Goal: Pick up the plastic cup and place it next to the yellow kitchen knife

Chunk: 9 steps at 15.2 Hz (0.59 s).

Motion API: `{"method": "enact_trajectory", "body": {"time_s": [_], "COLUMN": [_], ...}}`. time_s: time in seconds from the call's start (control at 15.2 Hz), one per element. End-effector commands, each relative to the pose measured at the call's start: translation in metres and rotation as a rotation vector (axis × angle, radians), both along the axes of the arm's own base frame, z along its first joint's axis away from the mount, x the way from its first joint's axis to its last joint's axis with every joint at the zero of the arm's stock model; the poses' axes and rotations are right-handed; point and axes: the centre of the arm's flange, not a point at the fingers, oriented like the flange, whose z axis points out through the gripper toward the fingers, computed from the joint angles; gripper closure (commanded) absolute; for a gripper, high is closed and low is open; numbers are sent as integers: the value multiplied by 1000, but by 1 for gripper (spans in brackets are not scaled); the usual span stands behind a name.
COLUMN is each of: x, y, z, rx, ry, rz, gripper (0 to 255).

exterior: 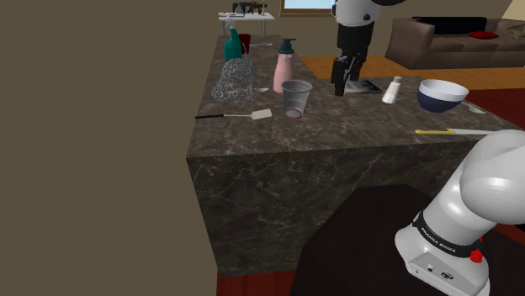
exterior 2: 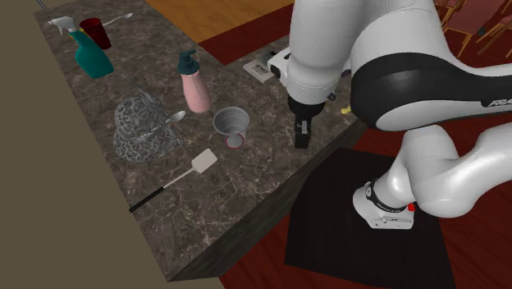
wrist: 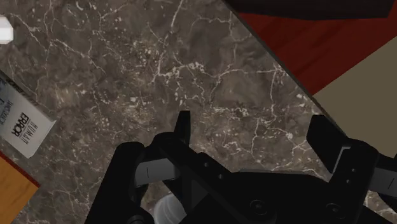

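Observation:
The plastic cup point(exterior: 296, 97) is clear grey and stands upright on the dark marble counter point(exterior: 353, 126), also seen as the cup point(exterior 2: 231, 125) near the counter's middle. The yellow-handled knife point(exterior: 440, 132) lies flat near the counter's front edge, toward the shoulder view's right. My black gripper point(exterior: 340, 85) hangs above the counter a short way from the cup, on the shoulder view's right of it. It points down point(exterior 2: 302, 138) and is apart from the cup. In the wrist view the gripper point(wrist: 254, 137) is open over bare marble with nothing between its fingers.
A pink pump bottle point(exterior: 284, 67) and a grey mesh object point(exterior: 235, 81) stand just behind the cup. A spatula point(exterior: 240, 115) lies beside it. A white shaker point(exterior: 391, 90), a blue-and-white bowl point(exterior: 442, 94) and a flat printed box point(wrist: 19, 124) are near the gripper. A teal spray bottle point(exterior 2: 92, 56) stands farther back.

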Motion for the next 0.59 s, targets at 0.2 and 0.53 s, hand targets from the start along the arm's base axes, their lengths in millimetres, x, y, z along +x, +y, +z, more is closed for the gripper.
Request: {"method": "enact_trajectory", "body": {"time_s": [0.2,0.53], "x": [65,127], "y": [5,9], "z": [-18,-36], "rx": [-9,-18], "ry": [-8,-15], "rz": [-6,-13], "gripper": [0,0]}}
